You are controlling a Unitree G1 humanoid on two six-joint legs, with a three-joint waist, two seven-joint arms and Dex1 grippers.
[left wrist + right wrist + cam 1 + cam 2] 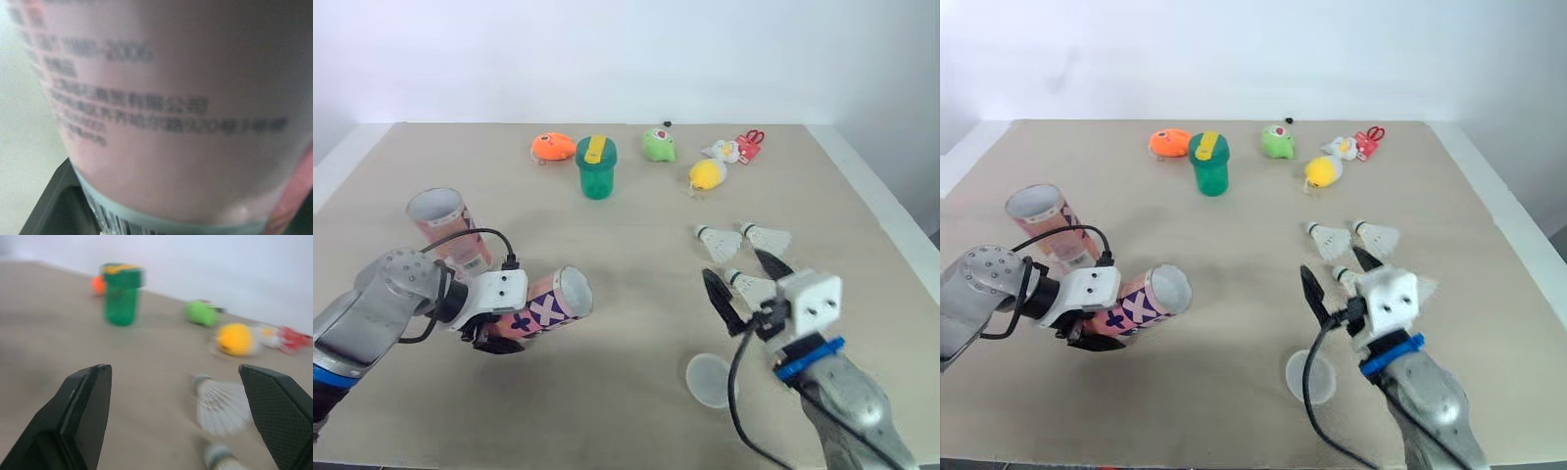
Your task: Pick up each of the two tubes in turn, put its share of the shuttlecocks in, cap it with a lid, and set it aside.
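Right claw [734,266] spread beside shuttlecocks [720,241], arm stretched forward, left claw [507,331] pinching tube [554,305] tipped sideways

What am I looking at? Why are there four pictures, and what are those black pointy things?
This is a robot with two arms. Each arm ends in a gripper: two black fingers that pinch. Two pictures come from cameras in its head, looking down over the table. The other two come from small cameras on its wrists. The left gripper is shut on a pink tube, tipped sideways; the blurry close-up shows that tube. The right gripper is open, close to four white shuttlecocks. Also on the table: a second tube standing up, a clear lid, a green cup and some small toys.
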